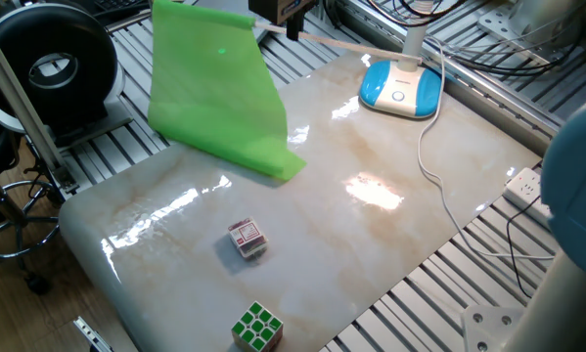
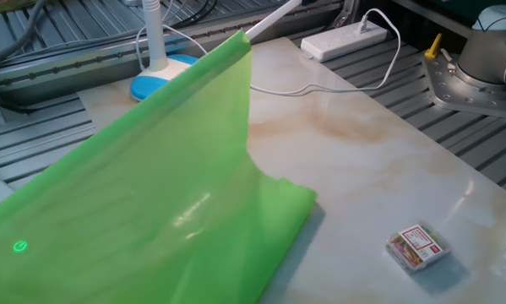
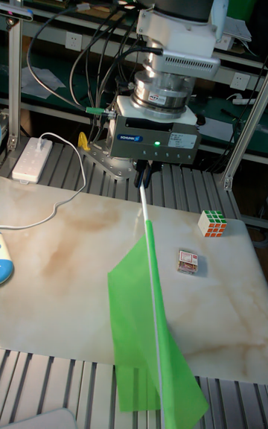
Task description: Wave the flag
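Observation:
The flag is a lime-green cloth on a thin white stick. My gripper points down and is shut partway along the stick's bare part. The stick slants down and away from the gripper over the table's far edge. In one fixed view the cloth hangs at the table's back left, its lower corner on the marble, and the gripper shows only at the top edge. In the other fixed view the cloth fills the left half, with the stick at the top.
Two things lie on the marble table: a small red-and-white box and a green-faced puzzle cube at the front edge. A blue-and-white lamp base with a cable stands at the back. A white power strip lies beside the table.

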